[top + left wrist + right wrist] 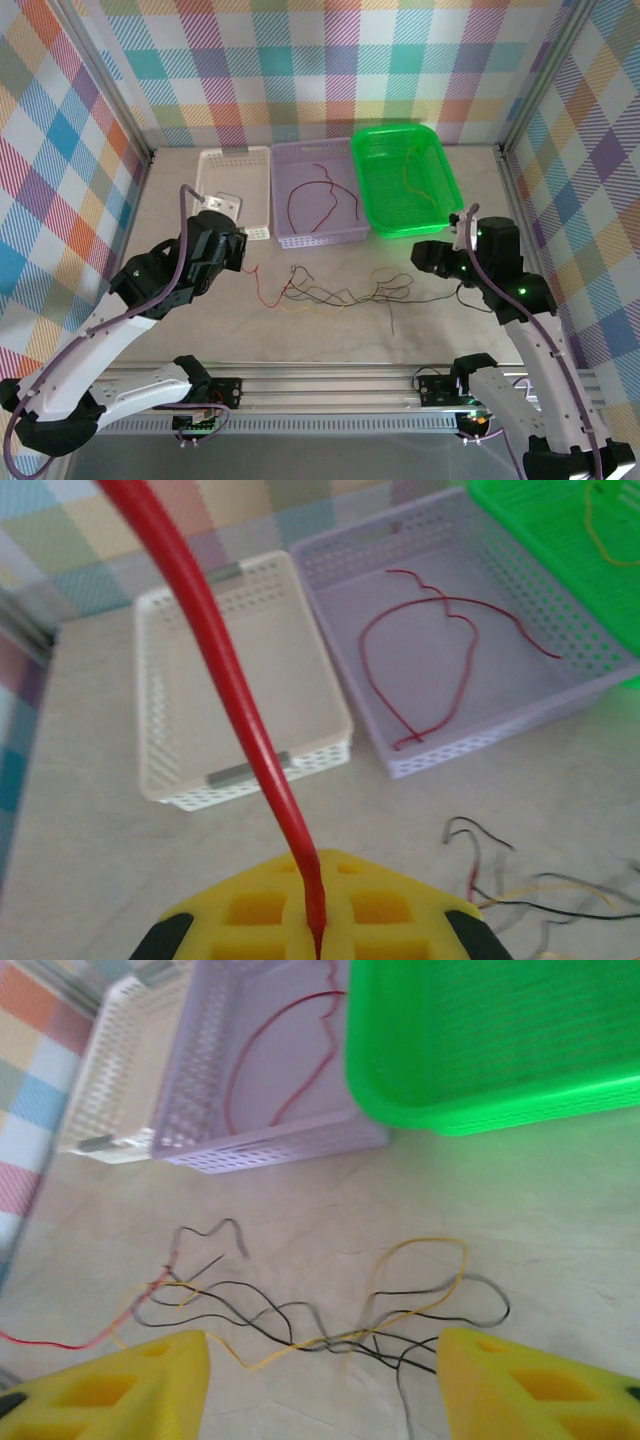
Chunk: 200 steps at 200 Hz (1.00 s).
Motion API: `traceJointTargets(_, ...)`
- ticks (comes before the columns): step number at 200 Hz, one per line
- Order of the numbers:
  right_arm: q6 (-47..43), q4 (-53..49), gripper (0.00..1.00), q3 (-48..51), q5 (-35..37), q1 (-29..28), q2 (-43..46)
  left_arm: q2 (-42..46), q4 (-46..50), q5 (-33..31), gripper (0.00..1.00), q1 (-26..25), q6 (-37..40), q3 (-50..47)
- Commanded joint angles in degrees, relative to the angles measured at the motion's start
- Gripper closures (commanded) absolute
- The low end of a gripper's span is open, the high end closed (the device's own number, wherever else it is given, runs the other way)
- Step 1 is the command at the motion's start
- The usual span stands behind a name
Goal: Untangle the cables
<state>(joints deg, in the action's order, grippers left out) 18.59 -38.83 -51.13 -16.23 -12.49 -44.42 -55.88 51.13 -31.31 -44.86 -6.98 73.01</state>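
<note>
A loose tangle of thin black, yellow and red cables (340, 292) lies on the table between the arms. My left gripper (238, 255) is shut on a red cable (230, 690), which rises from between the yellow jaws (318, 940) in the left wrist view. From that gripper, red wire (262, 298) trails toward the tangle's left end. My right gripper (432, 255) hovers open at the tangle's right end. Its yellow fingers (130, 1385) stand wide apart over black and yellow strands (330, 1330), and nothing sits between them.
Three baskets stand in a row at the back: a white one (250, 160), a purple one (320, 240) holding a red cable (315, 195), and a green one (415, 228) holding a yellow wire (410, 170). Checked walls enclose the table on three sides.
</note>
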Motion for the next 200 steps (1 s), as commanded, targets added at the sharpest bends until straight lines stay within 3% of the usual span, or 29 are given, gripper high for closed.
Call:
traceJointTargets(1,-1.0,11.4,0.33,2.4,-6.5,-4.6,0.6,-1.4,-2.9,5.7,1.0,-1.2,-3.3,2.8)
traceJointTargets(43,-7.6,24.6,0.27,7.4,5.9,-27.0,-3.6,-5.0,-2.8,10.5,1.0,-1.3,-7.4,8.9)
traceJointTargets(92,-13.7,36.8,0.27,10.0,17.9,-43.2,-16.2,-6.7,-1.8,13.3,1.0,-1.4,-11.3,13.2)
traceJointTargets(171,-12.1,58.8,0.26,14.0,26.6,-52.8,-33.3,-6.5,-1.2,14.3,1.0,-1.4,-13.9,15.1)
traceJointTargets(200,-10.9,63.2,0.29,13.4,33.1,-55.0,-38.1,-6.4,-1.5,15.1,1.0,-1.4,-14.6,15.0)
